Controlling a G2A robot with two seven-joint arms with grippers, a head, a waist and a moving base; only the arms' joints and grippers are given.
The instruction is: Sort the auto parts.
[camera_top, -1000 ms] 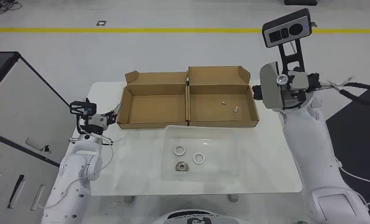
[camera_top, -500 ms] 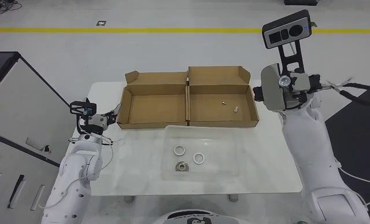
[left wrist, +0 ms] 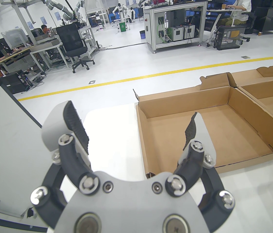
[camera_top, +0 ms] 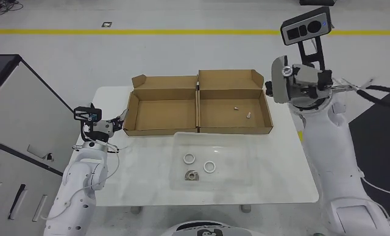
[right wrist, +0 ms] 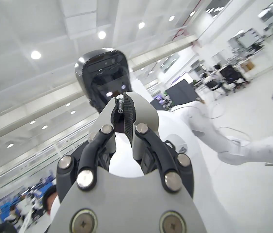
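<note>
**Cardboard boxes side by side, one screw held high**

Seen from above, two open cardboard boxes sat touching along the far side of the white bench point(camera_top: 286, 175). The left box point(camera_top: 161, 114) showed its brown floor. The right box point(camera_top: 219, 117) held two small metal parts, one point(camera_top: 236, 107) near the middle and another point(camera_top: 248, 114) just beside it. In front of the boxes sat a clear tray point(camera_top: 244, 139) with two white rings, one point(camera_top: 190, 158) to the left of the other point(camera_top: 209, 166), and one grey metal piece point(camera_top: 192, 175) nearer the front edge.

What the right arm carried could not be made out from above, where the arm point(camera_top: 298, 83) stood raised just past the right box's outer end. The right wrist view showed it: the right jaws were clenched on one small threaded screw point(right wrist: 119, 104), pinched at the very tips, with ceiling lights behind.

The left wrist view showed the left jaws released and spread wide, holding nothing, low by the bench's left edge and just outside the left box's wall. White bench surface lay open on both sides of the tray and along the front edge.
</note>
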